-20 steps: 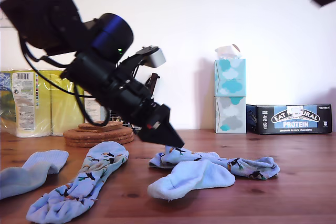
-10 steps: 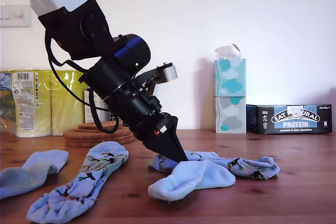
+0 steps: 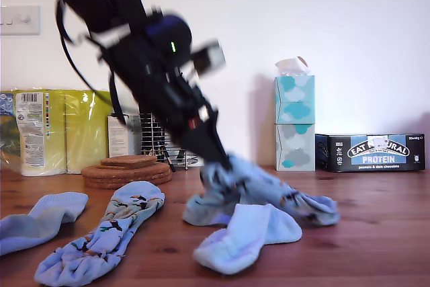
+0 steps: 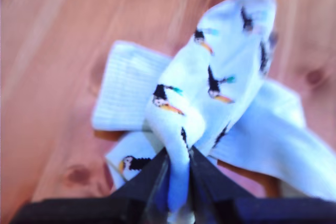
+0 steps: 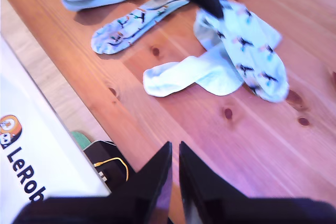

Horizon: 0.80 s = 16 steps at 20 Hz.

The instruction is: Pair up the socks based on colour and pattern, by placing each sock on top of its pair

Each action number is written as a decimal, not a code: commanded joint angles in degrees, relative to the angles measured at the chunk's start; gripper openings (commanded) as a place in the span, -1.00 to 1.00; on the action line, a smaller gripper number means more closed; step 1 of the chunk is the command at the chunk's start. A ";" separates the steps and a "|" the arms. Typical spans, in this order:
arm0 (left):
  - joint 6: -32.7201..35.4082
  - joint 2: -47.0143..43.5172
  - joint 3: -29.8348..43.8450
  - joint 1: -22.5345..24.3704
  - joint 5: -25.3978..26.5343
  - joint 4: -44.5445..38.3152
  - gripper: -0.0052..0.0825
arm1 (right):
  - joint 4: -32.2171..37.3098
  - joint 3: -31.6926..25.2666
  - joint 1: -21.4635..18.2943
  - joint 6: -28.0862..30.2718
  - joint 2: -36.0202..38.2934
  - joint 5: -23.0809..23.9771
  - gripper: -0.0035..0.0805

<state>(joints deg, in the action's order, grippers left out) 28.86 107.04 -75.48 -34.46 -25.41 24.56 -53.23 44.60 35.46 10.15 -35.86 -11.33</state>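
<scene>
First claw (image 4: 177, 169) seemingly pinches toucan sock (image 4: 220, 82).

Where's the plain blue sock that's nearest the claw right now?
In the exterior view, the plain blue sock lies on the wooden table just right of centre, directly below the toucan sock that my first claw is lifting, partly tucked under it.
</scene>
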 commanded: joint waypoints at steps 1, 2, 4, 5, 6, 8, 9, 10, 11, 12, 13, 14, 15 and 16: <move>0.09 -4.39 0.15 0.39 0.63 2.54 -0.94 | 0.17 0.11 0.26 0.20 0.11 0.44 -0.87; 0.09 -6.36 0.17 0.81 1.42 4.79 -0.94 | 0.17 0.11 0.24 0.20 0.02 0.52 -0.87; 0.00 -9.51 0.20 1.62 2.05 9.11 -0.93 | 0.17 0.11 0.26 0.24 0.02 1.03 -0.87; 0.07 -10.86 0.42 2.29 3.52 11.58 -0.93 | 0.17 0.11 0.24 0.24 0.02 1.25 -0.87; 0.20 -12.17 1.09 2.99 5.03 13.57 -0.93 | 0.17 0.11 0.24 0.26 0.00 1.33 -0.87; 0.02 -16.04 5.11 4.90 8.94 15.04 -0.93 | 0.15 0.11 0.24 0.33 -0.42 1.42 -0.87; -0.31 -18.51 7.96 6.12 10.34 14.93 -0.93 | 0.15 0.11 0.24 0.35 -0.63 1.42 -0.87; -0.79 -21.38 11.10 7.43 11.80 14.45 -0.93 | 0.15 0.11 0.26 0.35 -0.79 1.42 -0.87; -1.05 -24.30 14.14 8.81 12.94 13.94 -0.93 | 0.24 0.11 0.26 0.37 -1.16 1.40 -0.87; -1.22 -27.43 17.03 10.14 13.86 13.25 -0.93 | 0.28 0.11 0.26 0.46 -1.55 1.42 -0.87; -1.62 -30.23 19.37 11.28 14.84 12.70 -0.93 | 0.28 0.11 0.26 0.68 -2.03 1.40 -0.87; -1.95 -32.74 21.16 12.35 15.93 12.50 -0.93 | 0.28 0.11 0.26 0.79 -2.45 1.40 -0.87; -2.82 -34.84 22.53 13.53 17.40 12.04 -0.93 | 0.28 0.11 0.26 0.79 -2.95 1.40 -0.87; -5.88 -36.74 23.47 15.13 19.19 10.78 -0.93 | 0.28 0.11 0.26 0.83 -3.41 1.40 -0.87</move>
<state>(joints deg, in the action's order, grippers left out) 24.45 70.50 -53.32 -20.01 -7.11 36.45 -53.21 44.60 35.46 10.57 -39.07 -9.91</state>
